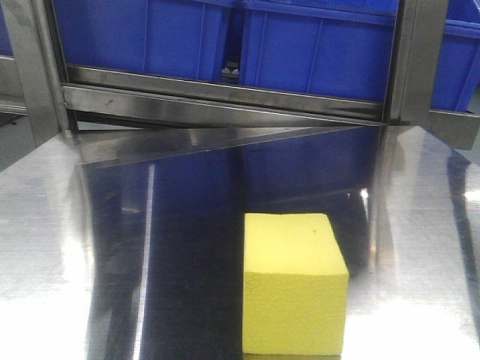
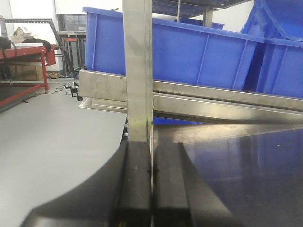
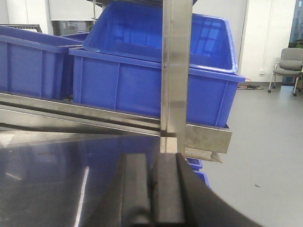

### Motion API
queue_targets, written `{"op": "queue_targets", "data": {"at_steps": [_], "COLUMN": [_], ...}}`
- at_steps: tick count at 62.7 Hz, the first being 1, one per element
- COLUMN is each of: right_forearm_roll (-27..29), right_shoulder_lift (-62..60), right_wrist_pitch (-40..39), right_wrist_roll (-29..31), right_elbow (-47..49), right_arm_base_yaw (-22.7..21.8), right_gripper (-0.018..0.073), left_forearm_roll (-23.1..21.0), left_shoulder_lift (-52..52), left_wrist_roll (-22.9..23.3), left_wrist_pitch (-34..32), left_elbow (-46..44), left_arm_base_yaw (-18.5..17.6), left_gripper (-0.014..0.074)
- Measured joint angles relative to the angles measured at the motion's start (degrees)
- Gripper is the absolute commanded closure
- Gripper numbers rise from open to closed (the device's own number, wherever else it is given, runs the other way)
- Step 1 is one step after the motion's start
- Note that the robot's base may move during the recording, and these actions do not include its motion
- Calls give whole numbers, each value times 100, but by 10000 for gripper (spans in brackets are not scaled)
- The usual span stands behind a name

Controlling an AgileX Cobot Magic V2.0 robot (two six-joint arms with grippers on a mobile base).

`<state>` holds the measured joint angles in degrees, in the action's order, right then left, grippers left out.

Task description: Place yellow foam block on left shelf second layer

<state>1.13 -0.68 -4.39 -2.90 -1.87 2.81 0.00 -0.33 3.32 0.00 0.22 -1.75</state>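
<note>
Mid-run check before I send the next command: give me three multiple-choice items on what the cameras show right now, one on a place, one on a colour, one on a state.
1. Where is the yellow foam block?
A) on the grey floor
B) on the steel tabletop
C) on top of the rack

2. What colour are the bins behind the table?
A) green
B) red
C) blue

3. How is the left hand?
A) shut, empty
B) wide open
C) shut on the block

Answers:
1 B: the front view shows it standing on the bare metal, well short of the bins.
2 C: every view shows them blue.
3 A: its wrist view shows it closed with nothing held.
</note>
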Motion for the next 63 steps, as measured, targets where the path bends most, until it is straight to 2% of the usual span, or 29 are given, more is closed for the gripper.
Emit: {"op": "queue_targets", "data": {"at_steps": [35,52,63], "right_forearm_roll": [0,-55,-55], "right_shoulder_lift": [0,0,239], "right_wrist_pitch": [153,1347,1759], "right_wrist_roll": [0,0,13], "right_elbow": [0,642,989], "right_arm_base_yaw": [0,0,0], "right_gripper": [504,504,504], "left_forearm_roll": [0,0,0], "left_shoulder_lift": [0,0,0], "left_wrist_roll": [0,0,0], "left_wrist_pitch": [0,0,0], "left_elbow": [0,0,0], "left_arm_base_yaw": [0,0,0], "left_gripper": [472,472,472]}}
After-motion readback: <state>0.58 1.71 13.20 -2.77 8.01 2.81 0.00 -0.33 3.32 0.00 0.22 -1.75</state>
